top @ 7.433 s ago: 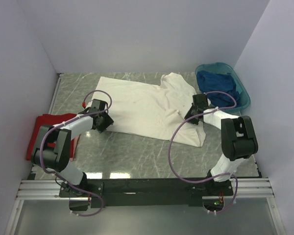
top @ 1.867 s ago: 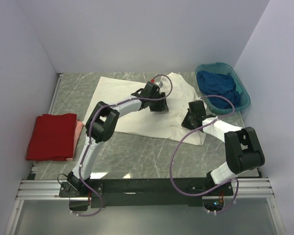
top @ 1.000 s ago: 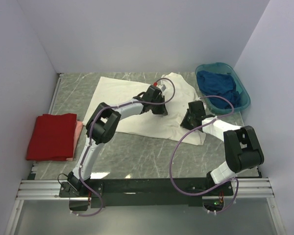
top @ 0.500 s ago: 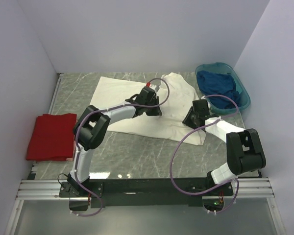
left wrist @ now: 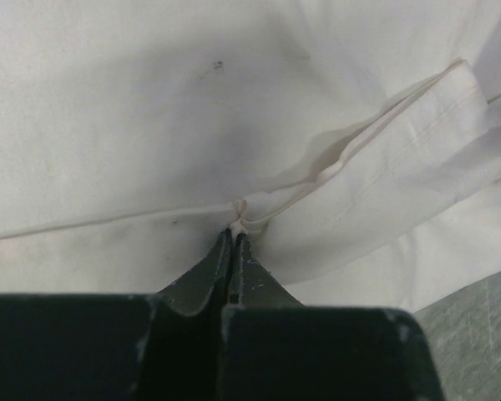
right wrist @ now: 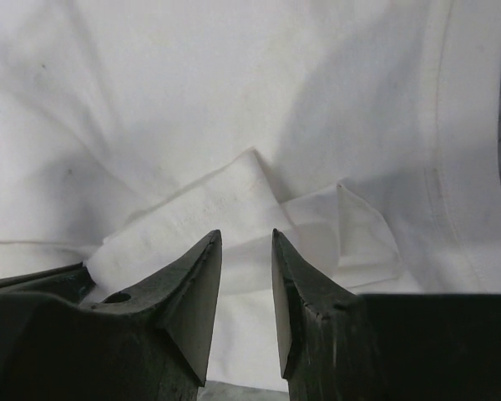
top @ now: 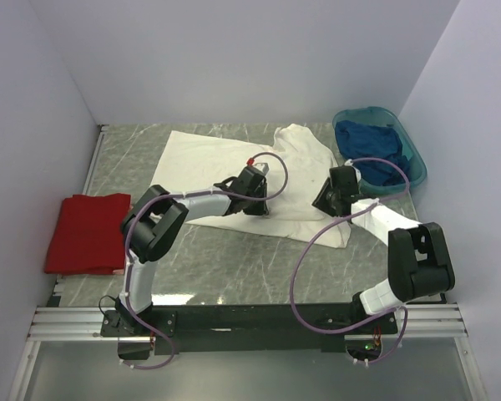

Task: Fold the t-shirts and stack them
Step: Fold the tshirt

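Observation:
The cream-white t-shirt (top: pixel 213 159) lies spread across the middle of the table, its near edge rumpled into folds (left wrist: pixel 376 134). My left gripper (top: pixel 257 205) is low on its near middle part. In the left wrist view it (left wrist: pixel 235 236) is shut, pinching a thin ridge of the white cloth at its tips. My right gripper (top: pixel 321 200) hovers over the shirt's right side. There it (right wrist: pixel 246 238) stands open above a folded flap (right wrist: pixel 225 209), with nothing between its fingers. The red t-shirt (top: pixel 88 232) lies folded at the left. The dark blue t-shirt (top: pixel 371 146) is heaped in the basin.
A teal plastic basin (top: pixel 415 163) stands at the back right corner. White walls close in the table on the left, back and right. Bare marbled tabletop (top: pixel 259 263) shows between the shirt and the arm bases. Purple cables loop off both arms.
My left gripper has pulled its pinch of white cloth toward the near edge and a little left. My right gripper has opened and drawn back slightly to the right.

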Robot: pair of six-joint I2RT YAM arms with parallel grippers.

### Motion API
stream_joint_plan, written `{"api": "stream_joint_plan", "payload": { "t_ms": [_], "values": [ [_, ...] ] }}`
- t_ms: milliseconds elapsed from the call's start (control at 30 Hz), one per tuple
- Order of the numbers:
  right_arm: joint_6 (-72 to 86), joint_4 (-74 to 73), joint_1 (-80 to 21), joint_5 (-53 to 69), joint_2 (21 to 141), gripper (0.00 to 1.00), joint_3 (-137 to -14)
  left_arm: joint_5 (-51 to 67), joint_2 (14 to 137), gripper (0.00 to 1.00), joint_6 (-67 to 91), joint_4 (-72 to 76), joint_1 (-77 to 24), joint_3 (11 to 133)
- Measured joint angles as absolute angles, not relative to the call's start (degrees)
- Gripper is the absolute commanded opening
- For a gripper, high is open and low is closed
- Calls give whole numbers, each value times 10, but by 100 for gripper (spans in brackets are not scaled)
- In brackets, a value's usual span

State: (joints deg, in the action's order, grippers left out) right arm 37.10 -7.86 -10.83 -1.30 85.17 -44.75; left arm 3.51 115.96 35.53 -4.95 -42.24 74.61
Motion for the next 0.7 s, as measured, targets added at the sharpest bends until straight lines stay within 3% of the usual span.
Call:
{"api": "stream_joint_plan", "payload": {
  "t_ms": [367,700],
  "values": [
    [343,-82,-107,-21,890,38,-531,16,1160,1,351,-50,-428,745],
    [334,-88,-110,-34,966,35,-534,16,1159,1,349,-50,-429,745]
  ]
}}
